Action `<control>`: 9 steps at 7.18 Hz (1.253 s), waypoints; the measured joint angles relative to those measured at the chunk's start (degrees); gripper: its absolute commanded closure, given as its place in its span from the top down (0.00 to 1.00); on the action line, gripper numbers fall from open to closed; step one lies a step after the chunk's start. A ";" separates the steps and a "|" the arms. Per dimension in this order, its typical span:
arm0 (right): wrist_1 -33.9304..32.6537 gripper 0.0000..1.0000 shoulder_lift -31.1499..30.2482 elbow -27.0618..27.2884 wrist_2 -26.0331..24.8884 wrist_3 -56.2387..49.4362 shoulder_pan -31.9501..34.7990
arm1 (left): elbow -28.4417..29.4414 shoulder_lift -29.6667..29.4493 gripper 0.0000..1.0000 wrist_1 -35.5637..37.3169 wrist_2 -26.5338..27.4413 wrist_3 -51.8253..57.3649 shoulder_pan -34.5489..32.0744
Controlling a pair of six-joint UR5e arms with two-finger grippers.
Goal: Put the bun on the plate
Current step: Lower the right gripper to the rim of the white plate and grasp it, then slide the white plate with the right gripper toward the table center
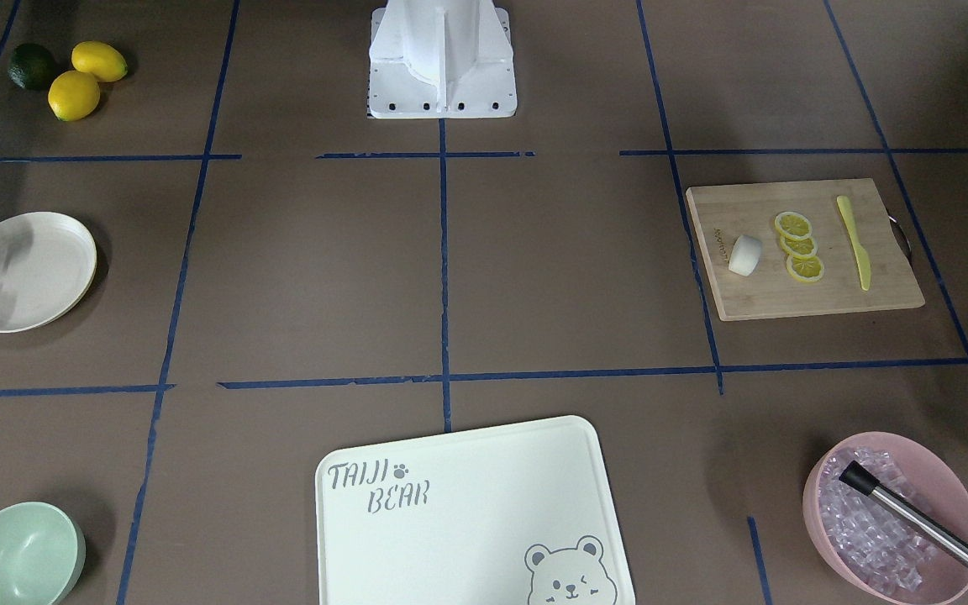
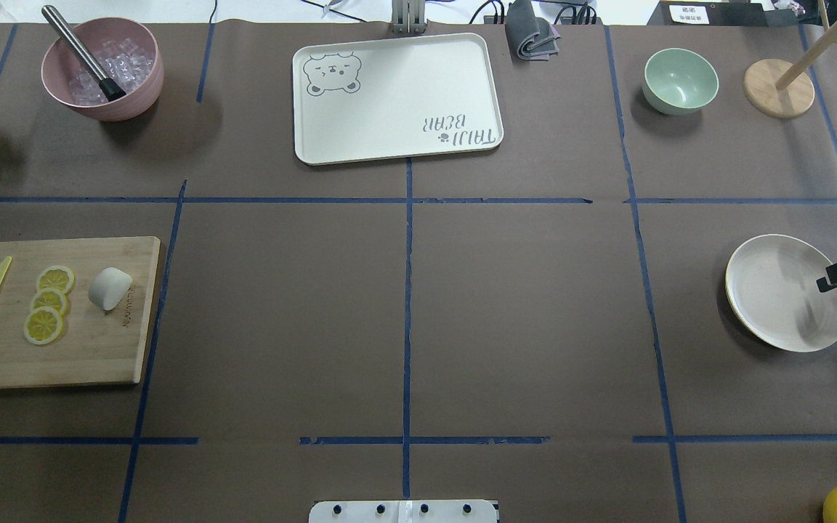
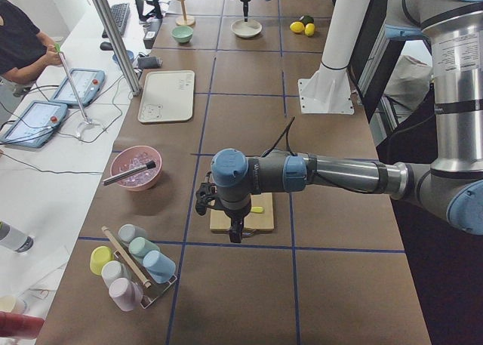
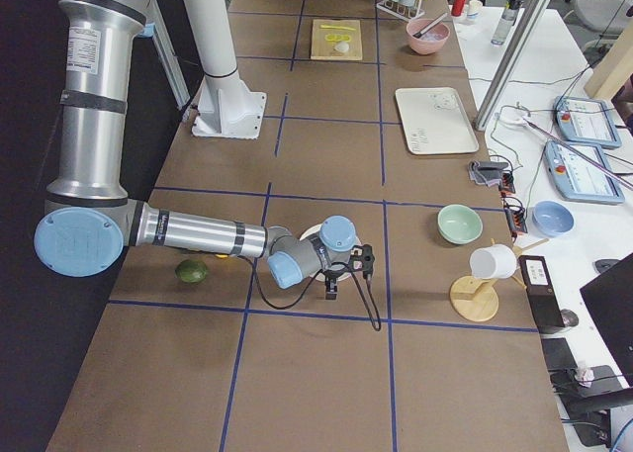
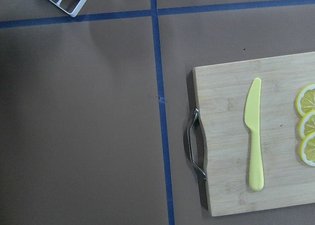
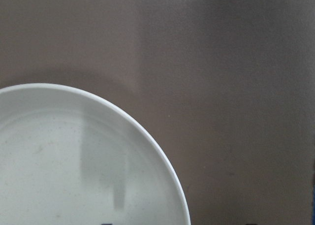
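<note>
On the cutting board (image 2: 99,349) at the robot's left lies the bun (image 2: 110,288), just beside the lemon slices (image 2: 49,302). The left hand (image 3: 235,234) seems to hover over the board's handle end, so the bun sits inward, past the knife (image 5: 254,131) and the slices. The left arm is the nearer one. The right hand (image 2: 836,276) hangs over the plate (image 2: 774,305), well apart from the bun. Both hands are open.

L gripper (image 3: 235,236): points down, high | R gripper (image 4: 331,293): seems low (jaws open, mostly cropped)
</note>
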 measured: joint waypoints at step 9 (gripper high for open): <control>0.06 0.00 0.40 3.41 5.57 5.30 -0.53 | -2.67 2.38 1.00 -0.21 0.06 0.14 -0.09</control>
